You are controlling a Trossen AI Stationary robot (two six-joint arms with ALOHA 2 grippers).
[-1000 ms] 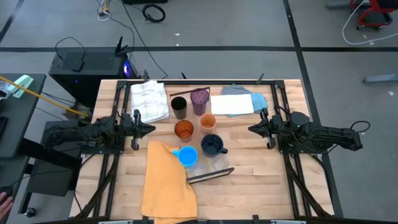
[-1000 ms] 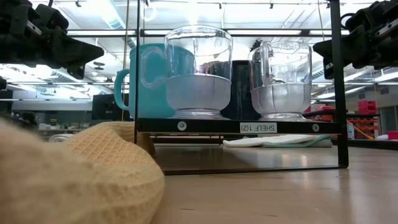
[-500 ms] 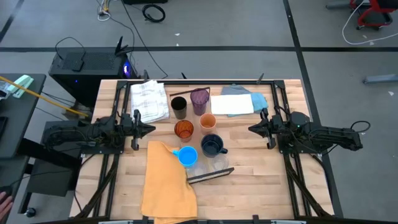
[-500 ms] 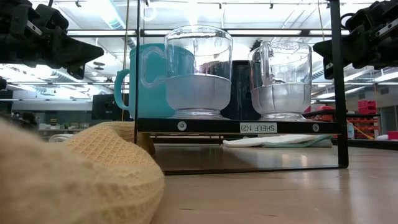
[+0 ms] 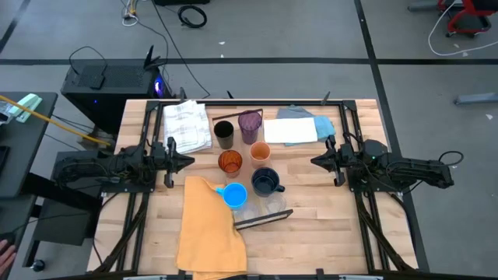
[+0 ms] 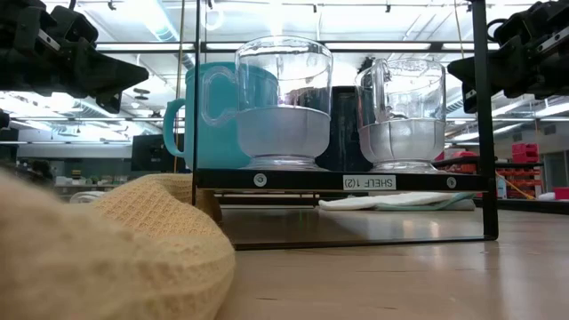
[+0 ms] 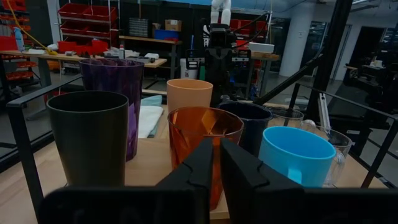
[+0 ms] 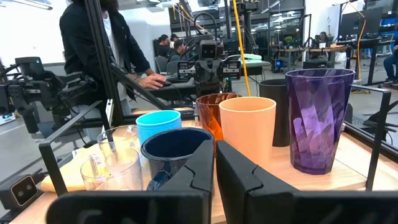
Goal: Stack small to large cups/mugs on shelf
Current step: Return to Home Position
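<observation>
At 9 o'clock on the tabletop (image 5: 311, 225) the left tool (image 5: 187, 161) hangs level and points in at the cluster of cups, its fingers drawn to a narrow slit with nothing between them. Nothing has shifted over the last second: both arms and every cup stand exactly as they did, so the pull-back to the rest pose looks finished rather than under way. Moving inward, a yellow cloth (image 5: 206, 233) lies toward 7 o'clock and a white cloth (image 5: 189, 124) toward 11. In the middle the black cup (image 5: 223, 134) and the purple tumbler (image 5: 250, 123) stand side by side toward 12 o'clock. The orange tumbler (image 5: 229, 162) and the peach cup (image 5: 260, 151) stand just nearer the centre, and the navy mug (image 5: 264, 183) stands toward 6 from them, all on the shelf. The bright blue mug (image 5: 235, 195) sits at about 6 o'clock, on the shelf (image 6: 293, 180) as well. The shelf also carries one clear mug (image 6: 283, 102) and, toward 3 o'clock from it, a second clear mug (image 6: 402, 111), both upright and apart. At 3 o'clock the right tool (image 5: 314, 162) mirrors the left, its fingers likewise nearly closed and empty. With the arms parked, I judge the clear mugs placed for good, and the coloured cups are already up on the shelf too.
</observation>
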